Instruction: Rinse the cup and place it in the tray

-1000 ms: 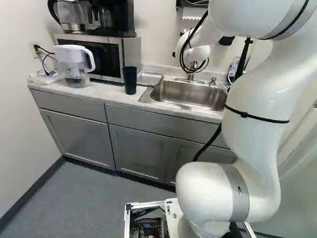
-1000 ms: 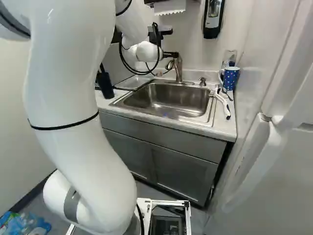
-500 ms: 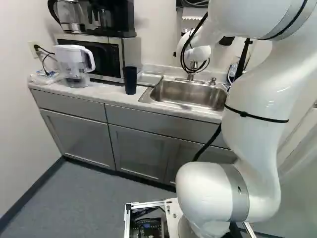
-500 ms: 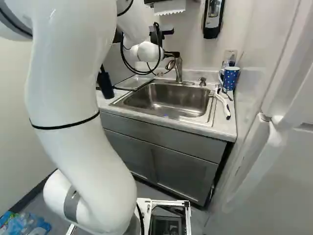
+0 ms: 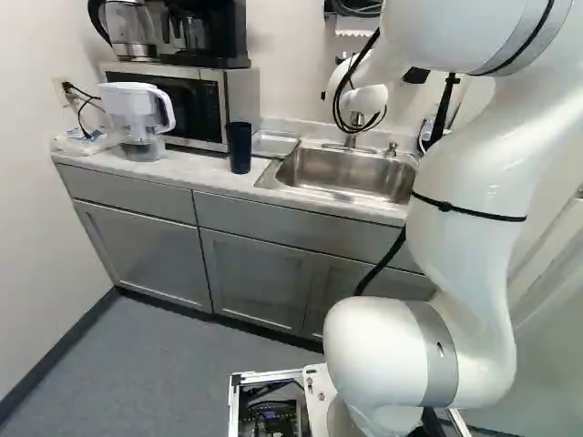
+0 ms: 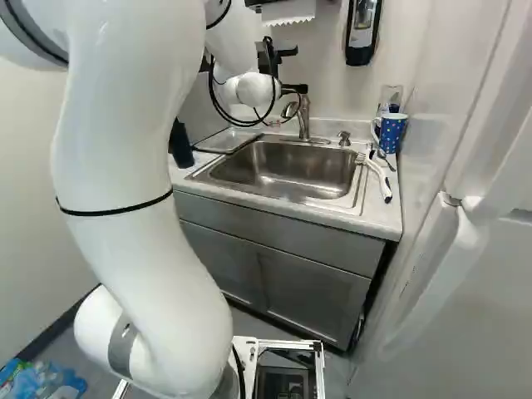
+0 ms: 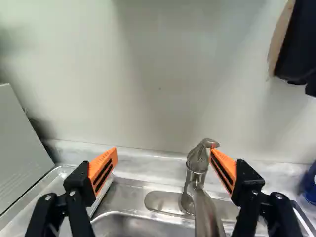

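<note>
My gripper [image 6: 293, 89] is up by the faucet behind the sink [image 6: 287, 170]. In the wrist view the gripper [image 7: 164, 155] is open, with nothing between its orange pads. One fingertip overlaps the lever of the faucet [image 7: 197, 170]; whether they touch I cannot tell. A dark blue cup [image 5: 240, 147] stands on the counter left of the sink in the left base view, partly behind my arm in the right base view. The shallow metal tray [image 5: 275, 144] lies behind and beside that cup, against the sink's side; part of it [image 7: 37, 210] shows beyond one finger.
A dotted blue mug [image 6: 391, 133] and a white-handled brush [image 6: 380, 179] are right of the sink. The microwave [image 5: 196, 100] and water pitcher [image 5: 138, 118] stand on the counter's left part. A soap dispenser [image 6: 362, 29] hangs on the wall; a white door [image 6: 465, 291] stands at the right.
The big upper arm segment has swung slightly, leftward in the left base view and rightward in the right one, covering more of the cup there. The wrist has shifted a little rightward. The base has not moved.
</note>
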`<state>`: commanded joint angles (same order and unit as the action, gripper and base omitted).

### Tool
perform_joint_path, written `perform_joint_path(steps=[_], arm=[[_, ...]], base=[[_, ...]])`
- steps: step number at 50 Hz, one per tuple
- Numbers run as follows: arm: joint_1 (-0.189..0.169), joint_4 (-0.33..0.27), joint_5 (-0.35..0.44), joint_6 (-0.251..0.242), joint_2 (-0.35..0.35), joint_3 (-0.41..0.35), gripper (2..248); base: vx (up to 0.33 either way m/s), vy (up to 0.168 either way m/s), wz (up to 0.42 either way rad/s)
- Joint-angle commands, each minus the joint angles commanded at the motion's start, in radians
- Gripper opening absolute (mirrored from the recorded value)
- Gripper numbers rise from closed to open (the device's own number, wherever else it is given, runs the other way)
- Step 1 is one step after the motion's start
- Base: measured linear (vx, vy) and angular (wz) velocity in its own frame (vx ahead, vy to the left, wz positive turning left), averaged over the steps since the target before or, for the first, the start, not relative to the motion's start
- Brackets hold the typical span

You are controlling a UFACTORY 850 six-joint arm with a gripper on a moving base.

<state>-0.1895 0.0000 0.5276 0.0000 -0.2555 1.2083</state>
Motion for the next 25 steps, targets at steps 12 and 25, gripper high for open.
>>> perform_joint_path(steps=[12,25], arm=[[0.000,0.000,0.046,0.000,-0.023,0.026,247],[0.000,0.000,0.071,0.000,-0.050,0.056,247]], base=[[0.000,0.000,0.000],[0.000,0.000,0.000]])
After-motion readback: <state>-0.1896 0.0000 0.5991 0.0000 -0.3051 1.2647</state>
